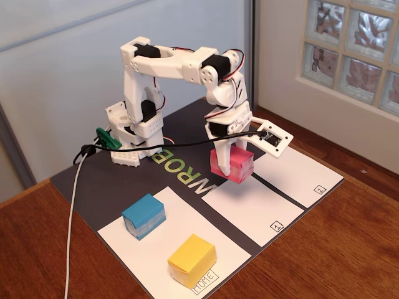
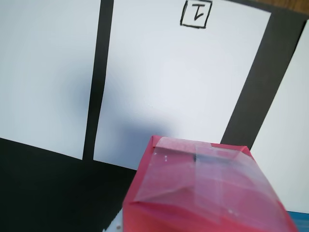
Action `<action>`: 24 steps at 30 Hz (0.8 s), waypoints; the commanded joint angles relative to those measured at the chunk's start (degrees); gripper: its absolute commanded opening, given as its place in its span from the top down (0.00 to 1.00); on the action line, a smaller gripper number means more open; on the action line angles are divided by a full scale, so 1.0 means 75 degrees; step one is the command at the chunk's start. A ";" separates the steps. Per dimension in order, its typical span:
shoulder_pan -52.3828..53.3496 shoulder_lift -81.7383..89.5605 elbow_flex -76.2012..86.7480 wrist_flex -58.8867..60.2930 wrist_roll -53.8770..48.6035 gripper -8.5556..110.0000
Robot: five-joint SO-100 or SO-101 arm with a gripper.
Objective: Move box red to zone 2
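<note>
In the fixed view the red box (image 1: 232, 164) hangs tilted just above the mat, over the far end of the white panel marked "1" (image 1: 252, 212). My gripper (image 1: 228, 147) is shut on its top. Zone 2 (image 1: 298, 173) is the white panel to the right of it, with its "2" at the near right corner. In the wrist view the red box (image 2: 207, 193) fills the bottom, with panel "1" (image 2: 178, 82) straight beneath and beyond it. Zone 2 (image 2: 43, 72) lies to the left past a black strip. The fingers themselves are hidden by the box.
A blue box (image 1: 144, 215) and a yellow box (image 1: 192, 259) stand on the HOME panel (image 1: 124, 240) at the left front. The arm's base (image 1: 134, 146) and a black cable (image 1: 181, 144) sit at the back. The dark mat (image 1: 93, 187) ends near the wooden table's edges.
</note>
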 commanded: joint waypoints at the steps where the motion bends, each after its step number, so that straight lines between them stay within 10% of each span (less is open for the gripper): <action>1: -0.0105 0.0387 0.0059 -0.0223 0.0094 0.93; 24: -0.3023 -0.1676 -0.2145 -0.0996 -0.1172 0.93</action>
